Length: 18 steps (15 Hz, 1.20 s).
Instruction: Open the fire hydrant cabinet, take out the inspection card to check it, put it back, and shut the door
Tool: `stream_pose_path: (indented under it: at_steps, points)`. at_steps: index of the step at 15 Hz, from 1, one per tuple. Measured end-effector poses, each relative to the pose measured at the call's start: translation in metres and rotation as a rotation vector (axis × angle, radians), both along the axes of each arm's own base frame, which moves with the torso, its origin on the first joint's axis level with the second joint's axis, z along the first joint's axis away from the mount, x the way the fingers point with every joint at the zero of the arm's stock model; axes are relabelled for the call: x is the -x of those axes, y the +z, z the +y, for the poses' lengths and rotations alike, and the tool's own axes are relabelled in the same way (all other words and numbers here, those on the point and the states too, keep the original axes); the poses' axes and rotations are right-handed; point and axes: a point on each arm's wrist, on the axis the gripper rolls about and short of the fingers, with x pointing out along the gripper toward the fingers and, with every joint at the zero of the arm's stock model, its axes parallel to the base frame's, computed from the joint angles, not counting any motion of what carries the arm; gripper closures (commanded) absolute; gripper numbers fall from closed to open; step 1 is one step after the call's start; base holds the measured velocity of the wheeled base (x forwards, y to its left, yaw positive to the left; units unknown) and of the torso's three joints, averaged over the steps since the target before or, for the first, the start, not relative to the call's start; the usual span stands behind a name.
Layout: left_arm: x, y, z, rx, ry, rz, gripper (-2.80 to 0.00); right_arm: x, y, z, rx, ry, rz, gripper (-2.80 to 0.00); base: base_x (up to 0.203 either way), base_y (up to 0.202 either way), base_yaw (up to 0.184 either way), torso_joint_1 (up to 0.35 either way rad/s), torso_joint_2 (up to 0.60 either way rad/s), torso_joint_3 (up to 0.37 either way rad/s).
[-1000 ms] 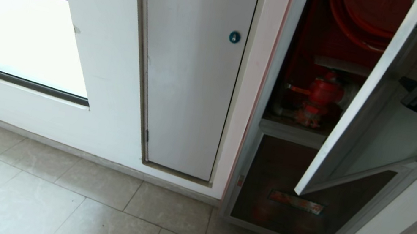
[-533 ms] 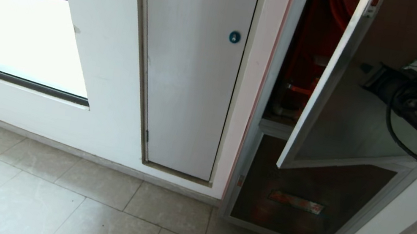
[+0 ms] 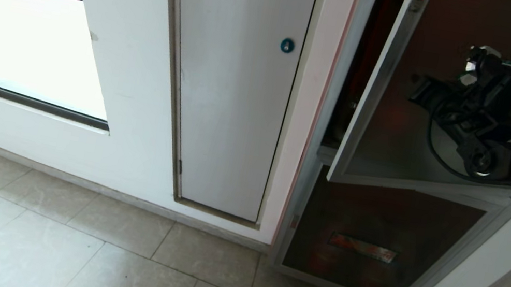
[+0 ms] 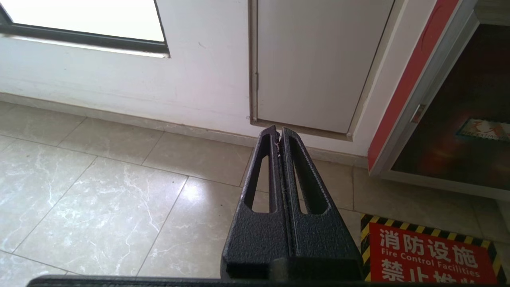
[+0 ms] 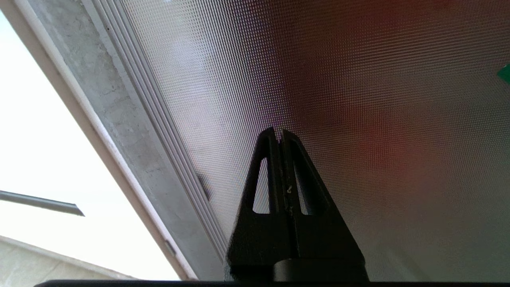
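Tinted glass of the door (image 3: 398, 111) fills the view ahead of the right gripper (image 5: 279, 131), fingers pressed together, empty; door still open.

A tall white panel (image 3: 234, 87) with a small round blue lock (image 3: 287, 45) sits flush in the white wall. To its left, a bright dark-framed window (image 3: 17, 33). Pale marbled floor tiles (image 3: 31, 251) run below, bearing a red hazard-striped floor sign (image 4: 428, 255).
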Motion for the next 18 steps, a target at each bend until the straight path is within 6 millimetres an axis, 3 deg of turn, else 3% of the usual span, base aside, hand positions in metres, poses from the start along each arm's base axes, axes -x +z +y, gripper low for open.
stream_pose_path:
  at_steps: [5, 10, 14, 16, 18]
  points:
    - [0.000, 0.000, 0.000, 0.000, 0.000, 0.000, 0.00, -0.032, -0.020, 0.000, 0.012, -0.003, 0.009, 0.00, 0.000, 0.000, 0.000, 0.000, 0.00, 0.000]
    - [0.000, 0.000, 0.000, 0.000, 0.000, 0.000, 0.00, -0.037, -0.030, 0.000, 0.022, -0.007, 0.033, 0.00, 0.000, 0.000, 0.000, 0.000, 0.00, 0.000]
    - [0.000, 0.000, 0.000, 0.000, 0.000, 0.000, 0.00, -0.007, -0.026, -0.001, 0.021, -0.008, 0.104, 0.00, 0.000, 0.000, 0.000, 0.000, 0.00, 0.000]
    - [0.000, 0.000, 0.000, 0.000, 0.000, 0.000, 0.00, 0.024, -0.026, -0.001, 0.021, -0.007, 0.160, 0.00, 0.000, 0.000, 0.000, 0.000, 0.00, 0.000]
    - [0.000, 0.000, 0.000, 0.000, 0.000, 0.000, 0.00, 0.067, -0.023, -0.001, 0.021, -0.006, 0.191, 0.00, 0.000, 0.000, 0.000, 0.000, 0.00, 0.000]
